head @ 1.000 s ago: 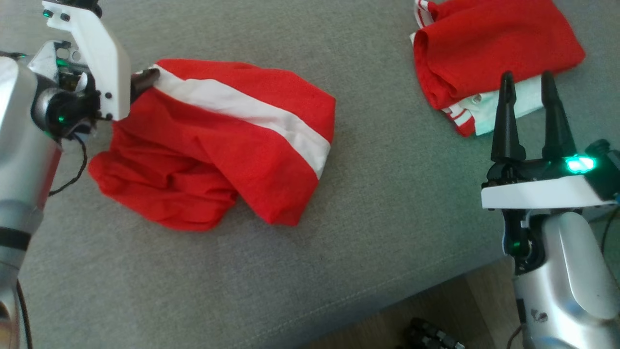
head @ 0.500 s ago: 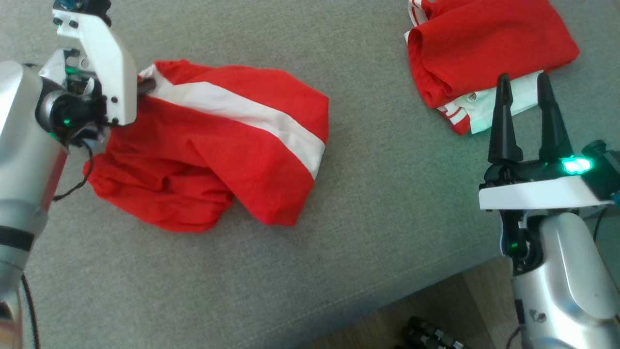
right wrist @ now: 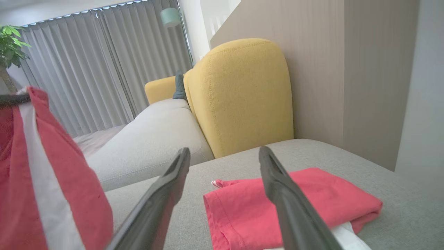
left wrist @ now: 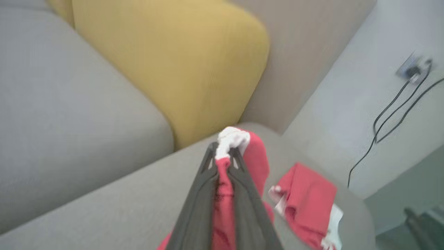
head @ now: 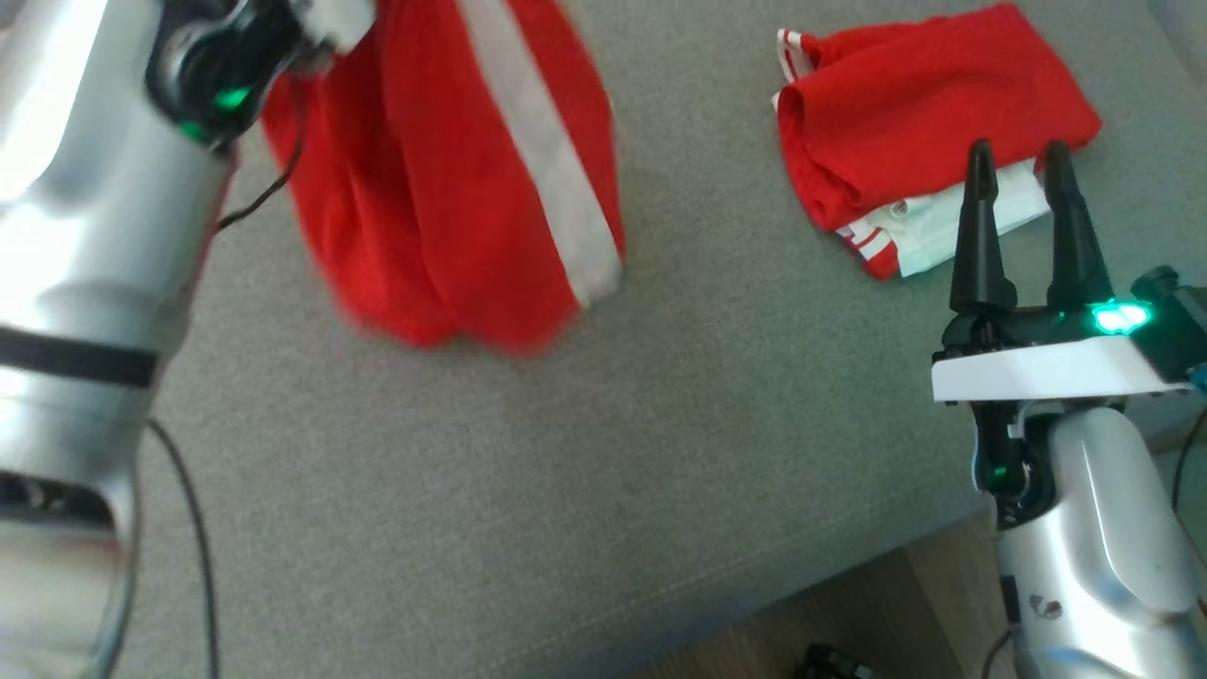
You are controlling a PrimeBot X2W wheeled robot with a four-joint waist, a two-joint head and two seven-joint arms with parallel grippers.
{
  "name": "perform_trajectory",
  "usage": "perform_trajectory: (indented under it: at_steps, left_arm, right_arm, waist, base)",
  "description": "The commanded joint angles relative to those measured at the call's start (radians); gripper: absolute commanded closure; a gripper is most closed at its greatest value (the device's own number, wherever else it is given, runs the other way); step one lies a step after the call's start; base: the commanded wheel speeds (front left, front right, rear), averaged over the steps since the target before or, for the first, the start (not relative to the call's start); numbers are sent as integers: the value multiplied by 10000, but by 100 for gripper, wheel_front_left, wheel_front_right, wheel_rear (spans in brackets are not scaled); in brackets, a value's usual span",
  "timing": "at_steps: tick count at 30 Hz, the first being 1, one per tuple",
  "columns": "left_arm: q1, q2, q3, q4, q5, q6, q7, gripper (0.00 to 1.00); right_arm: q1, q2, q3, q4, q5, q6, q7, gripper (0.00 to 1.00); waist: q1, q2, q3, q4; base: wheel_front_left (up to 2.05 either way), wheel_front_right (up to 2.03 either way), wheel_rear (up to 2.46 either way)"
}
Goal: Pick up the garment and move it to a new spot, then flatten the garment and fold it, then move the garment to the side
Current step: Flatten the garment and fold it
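on the grey sofa seat (head: 566, 471), left part: one garment (head: 443, 170), red with a broad white stripe, hanging in loose folds from the left gripper (left wrist: 223, 150). fingers pressed together, pinching a bunched red and white corner of the cloth. the picture is blurred here, and whether the lower edge rests on the seat cannot be told.

on the same seat, far right and well apart from the garment: one folded stack (head: 934, 104), red layer on top, white layer with red striped trim beneath. a small mark on the white layer is too small to read.

right gripper (head: 1018, 156): fingers spread, nothing between them, held near the folded stack on its near side and pointing toward it.

surface: woven grey upholstery with a stitched seam along the front edge; wood floor (head: 849, 613) below it.

room: yellow cushion (right wrist: 239, 93) upright at the back of the seat, against a beige wall panel; a second grey seat beside it; grey curtains (right wrist: 97, 62); a leafy plant (right wrist: 10, 38); a pale green lamp (right wrist: 170, 17); dark cables (left wrist: 392, 118) running down a pale wall from a socket (left wrist: 412, 67).
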Motion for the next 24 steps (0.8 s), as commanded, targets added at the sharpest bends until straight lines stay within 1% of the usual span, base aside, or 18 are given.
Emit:
perform_trajectory:
  at_steps: [1,4,6,9,13,14,16,18,22,24]
  left_arm:
    - [-741,99,502,-366,-91,-59,-351,100]
    - [-1117,-395,733,-343,-150,-21,-1153,100]
    - [-1285,-701,870,-316,-228,71,-1495,100]
    - [-1359,-955,929,-325,-209,214,-1843,100]
    - [-1077,-1140,1125,-550,-328,588,-2188,100]
    - [-722,-1221,1359,-735,-597,875,-2247,100]
    - [-222,-1178,1531,-984,-758,1207,-2302,100]
    - [459,-1012,1519,-1258,-782,1424,-2287,100]
    - [1980,-432,1401,-1520,-668,1781,-2286,100]
    - [2628,-148,1339,-1510,-552,1888,-2402,100]
  right_arm:
    - [-171,-29,171,-250,52,-9,-107,0]
    - [-101,-29,59,-197,9,-9,-107,0]
    - [-59,-29,-20,-174,-35,-9,-107,0]
    - [28,-29,-112,-135,-109,-9,-107,0]
    - [146,-29,-251,-102,-246,-9,-107,0]
    - [181,-29,-354,-95,-300,-9,-107,0]
    - [197,-29,-471,-96,-352,-9,-107,0]
    - [217,-29,-612,-103,-404,-9,-107,0]
    - [238,-29,-793,-106,-523,-9,-107,0]
    - [226,-29,-815,-89,-593,-9,-107,0]
  waist:
    - [0,0,-209,63]
    - [0,0,-488,228]
    - [0,0,-644,395]
    - [0,0,-862,712]
    - [0,0,-1067,1193]
    - [0,0,-1144,1429]
    - [0,0,-1197,1652]
    - [0,0,-1233,1870]
    - [0,0,-1245,2287]
    - [0,0,-1238,2466]
  base:
    - [0,0,0]
    - [0,0,0]
    - [0,0,0]
    - [0,0,0]
    - [0,0,0]
    - [0,0,0]
    - [0,0,0]
    - [0,0,0]
    - [0,0,0]
    - [0,0,0]
